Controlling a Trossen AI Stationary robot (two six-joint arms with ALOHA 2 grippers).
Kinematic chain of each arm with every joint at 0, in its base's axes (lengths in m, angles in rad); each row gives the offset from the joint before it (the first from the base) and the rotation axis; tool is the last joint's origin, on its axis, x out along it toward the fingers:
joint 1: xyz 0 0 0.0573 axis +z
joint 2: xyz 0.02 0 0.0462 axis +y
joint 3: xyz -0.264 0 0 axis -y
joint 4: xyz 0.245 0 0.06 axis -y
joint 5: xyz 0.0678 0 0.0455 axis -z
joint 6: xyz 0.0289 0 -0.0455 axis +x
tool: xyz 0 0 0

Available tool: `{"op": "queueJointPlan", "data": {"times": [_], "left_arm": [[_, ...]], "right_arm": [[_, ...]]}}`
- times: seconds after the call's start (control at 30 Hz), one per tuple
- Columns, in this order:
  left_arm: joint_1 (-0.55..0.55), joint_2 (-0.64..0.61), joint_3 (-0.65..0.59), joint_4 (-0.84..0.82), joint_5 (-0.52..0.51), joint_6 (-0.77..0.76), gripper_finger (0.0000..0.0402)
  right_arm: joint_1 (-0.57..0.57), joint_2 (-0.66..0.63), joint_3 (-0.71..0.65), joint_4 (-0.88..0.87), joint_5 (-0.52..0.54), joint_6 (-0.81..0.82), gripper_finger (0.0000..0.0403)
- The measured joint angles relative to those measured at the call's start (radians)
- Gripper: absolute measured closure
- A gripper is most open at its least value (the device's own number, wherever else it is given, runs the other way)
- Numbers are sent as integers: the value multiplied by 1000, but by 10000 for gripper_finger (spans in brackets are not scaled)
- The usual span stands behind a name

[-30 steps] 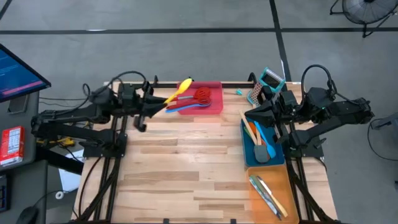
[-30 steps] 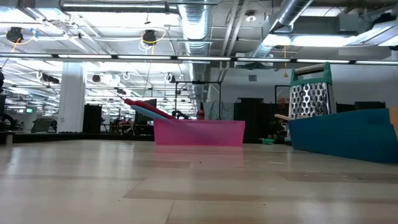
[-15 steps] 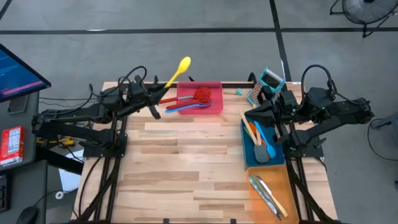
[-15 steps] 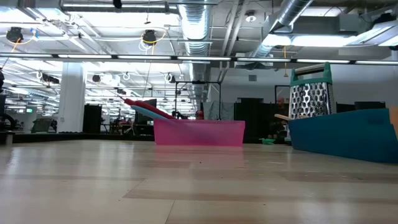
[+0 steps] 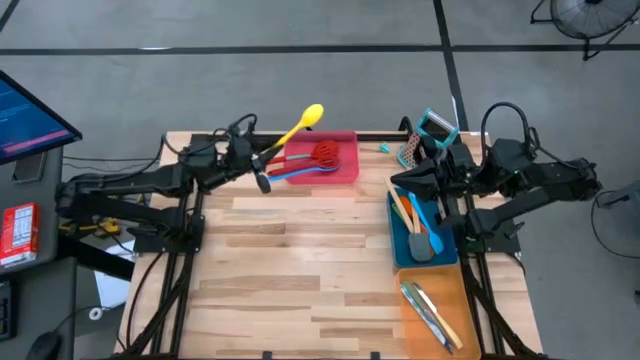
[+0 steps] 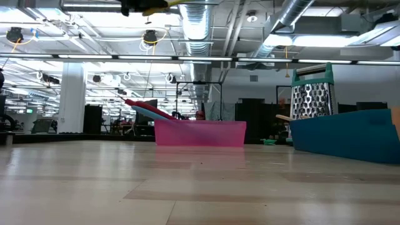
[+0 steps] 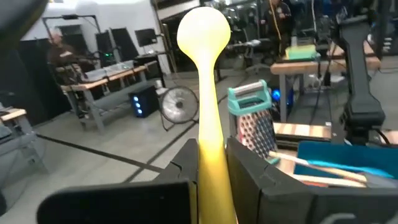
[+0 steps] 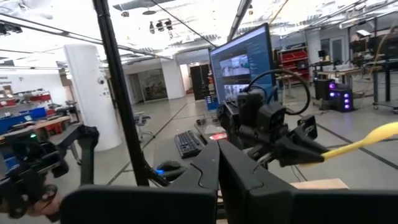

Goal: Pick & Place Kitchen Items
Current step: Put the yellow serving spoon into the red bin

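From above, I see my left pincer [image 5: 262, 165] clamped on the handle of a yellow spoon [image 5: 297, 127], held off the bench [image 5: 290, 270] just beside the red tray's [image 5: 345, 172] far-left corner. The spoon's long axis runs diagonally, bowl aimed up and away over the tray's far edge. My right pincer [image 5: 400, 183] waits shut and empty over the blue tray [image 5: 400, 250].

At bench level, only a dark-and-yellow sliver [image 6: 147, 5] shows at the top edge; the grip is hidden.

My left wrist camera shows what the others miss: both fingers [image 7: 249, 171] pressing the handle, bowl [image 7: 203, 30] pointing straight ahead, the grater [image 7: 253, 121] beyond.

The right wrist camera sees closed fingers [image 8: 227, 168] and the other arm holding the spoon [image 8: 367, 140].
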Motion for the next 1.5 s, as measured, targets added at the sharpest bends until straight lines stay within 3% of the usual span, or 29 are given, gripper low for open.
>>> {"op": "queueJointPlan", "data": {"times": [0.43,0.57,0.7,0.97,1.2,1.5], "left_arm": [[75,22,0,-5,172,-7,371],[144,37,56,-129,241,-7,371],[247,94,105,-247,313,-1,371],[414,278,113,-301,471,44,371],[438,441,113,-314,478,72,371],[429,551,113,-335,473,67,365]], "right_arm": [[-26,0,0,-17,0,10,400],[-26,0,0,-18,0,10,400],[-26,0,0,-17,0,11,400],[-26,0,0,-17,0,11,400],[-26,0,0,-18,0,11,400],[-26,0,0,-18,0,11,400]]}}
